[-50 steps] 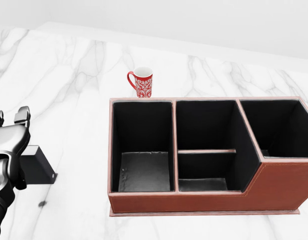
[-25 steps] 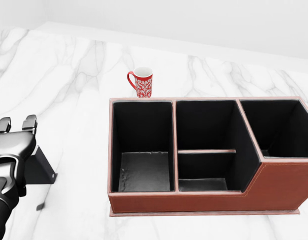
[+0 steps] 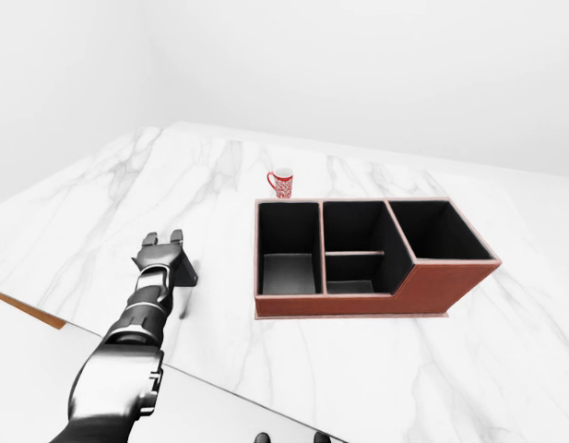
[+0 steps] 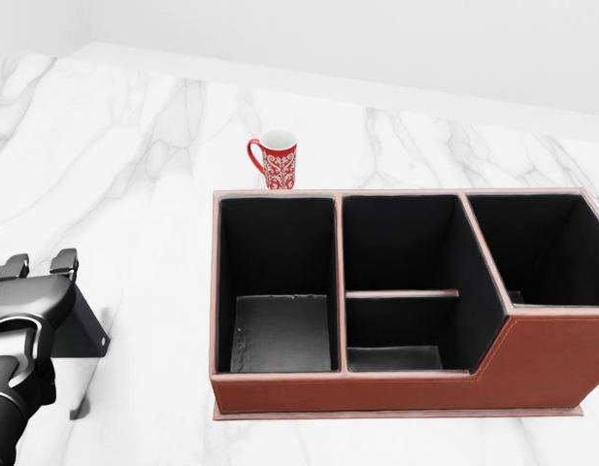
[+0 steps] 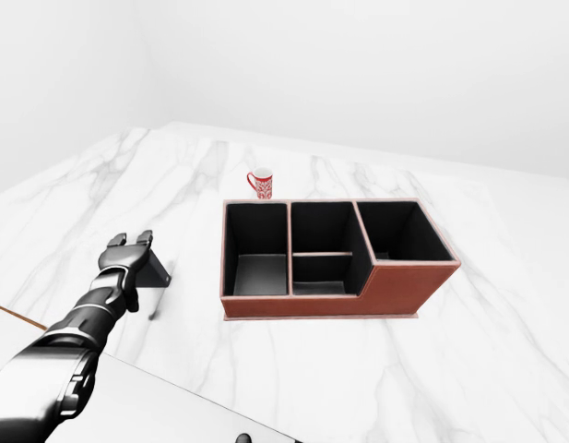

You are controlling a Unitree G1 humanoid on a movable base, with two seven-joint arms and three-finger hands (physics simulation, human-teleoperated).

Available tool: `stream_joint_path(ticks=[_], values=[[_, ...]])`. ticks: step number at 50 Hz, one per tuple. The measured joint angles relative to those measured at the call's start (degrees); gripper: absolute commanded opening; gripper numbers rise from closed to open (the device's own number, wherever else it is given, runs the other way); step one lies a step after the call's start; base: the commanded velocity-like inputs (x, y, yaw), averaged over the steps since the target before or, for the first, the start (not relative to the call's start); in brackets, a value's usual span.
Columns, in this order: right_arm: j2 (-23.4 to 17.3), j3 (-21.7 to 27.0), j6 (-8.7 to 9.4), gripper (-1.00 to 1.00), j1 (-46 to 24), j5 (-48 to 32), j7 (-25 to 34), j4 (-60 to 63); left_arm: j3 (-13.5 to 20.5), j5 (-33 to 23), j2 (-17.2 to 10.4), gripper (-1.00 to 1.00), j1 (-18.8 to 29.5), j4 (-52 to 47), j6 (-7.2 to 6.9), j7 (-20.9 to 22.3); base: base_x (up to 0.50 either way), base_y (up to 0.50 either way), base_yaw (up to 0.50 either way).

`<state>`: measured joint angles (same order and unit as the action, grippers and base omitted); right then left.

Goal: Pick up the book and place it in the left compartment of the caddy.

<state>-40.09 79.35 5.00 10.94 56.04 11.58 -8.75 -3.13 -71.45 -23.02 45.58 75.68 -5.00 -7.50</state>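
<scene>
The book [image 4: 76, 325], a dark flat thing, lay on the white marble table [image 3: 219, 171] toward the table's left side, well apart from the caddy [image 4: 532, 364] and mostly covered by the left robot hand [image 4: 32, 291]. Only one dark edge and corner of the book showed past the hand in the head view, and it rested on the table, with the hand's small shadow near it. The left robot hand sat over the book with its fingers [image 4: 64, 260] stretched out and pointing toward the table's far edge; whether those fingers actually pinched the book could not be told from any view, since the underside of the hand was hidden. The left arm [image 3: 136, 323] reached in from the near edge of the table, silver and black, shown best in the left-eye view. The caddy, reddish-brown leather outside and black inside, stood near the middle of the table, its long side roughly parallel to the near edge. Its left compartment [image 4: 280, 330] held nothing and showed a grey floor; the middle one was split by a low divider, and the right one sat beside a sloping wall. A red patterned mug [image 4: 277, 160] stood upright just beyond the caddy's far left corner. The right robot hand showed only as dark fingertips at the bottom edge of the left-eye and right-eye views.
</scene>
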Motion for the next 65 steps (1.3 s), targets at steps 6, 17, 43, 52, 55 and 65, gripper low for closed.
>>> stream_joint_path(ticks=[6,17,43,52,55,65], values=[[0.0,0.04,0.0,1.0,0.02,0.04,-0.01,0.1,0.75,0.87,0.15,1.0,-0.19,-0.28,0.0,0.2,0.0,0.0,0.0],[0.07,-0.03,0.0,1.0,-0.01,-0.07,0.12,0.04,1.72,3.1,0.43,1.0,-0.55,-0.53,0.0,-0.19,0.0,0.0,0.0],[0.31,-0.08,0.0,1.0,0.0,-0.23,0.16,0.35,-0.2,2.43,-0.96,-1.0,-0.8,-0.02,-0.01,-2.19,0.0,0.0,0.0],[0.28,-0.09,0.0,1.0,0.01,-0.13,0.12,0.33,-1.04,2.2,-1.06,-1.0,-1.45,0.05,-0.01,-3.66,0.0,0.0,0.0],[0.28,-0.05,0.0,1.0,0.03,-0.09,0.12,0.35,-0.96,1.67,-1.0,-1.0,-1.76,0.09,0.0,-4.61,0.0,0.0,0.0],[0.29,-0.07,0.0,1.0,0.05,-0.06,0.22,0.26,-0.62,2.69,-1.33,-1.0,-2.38,0.24,0.0,-9.03,0.0,0.0,0.0]])
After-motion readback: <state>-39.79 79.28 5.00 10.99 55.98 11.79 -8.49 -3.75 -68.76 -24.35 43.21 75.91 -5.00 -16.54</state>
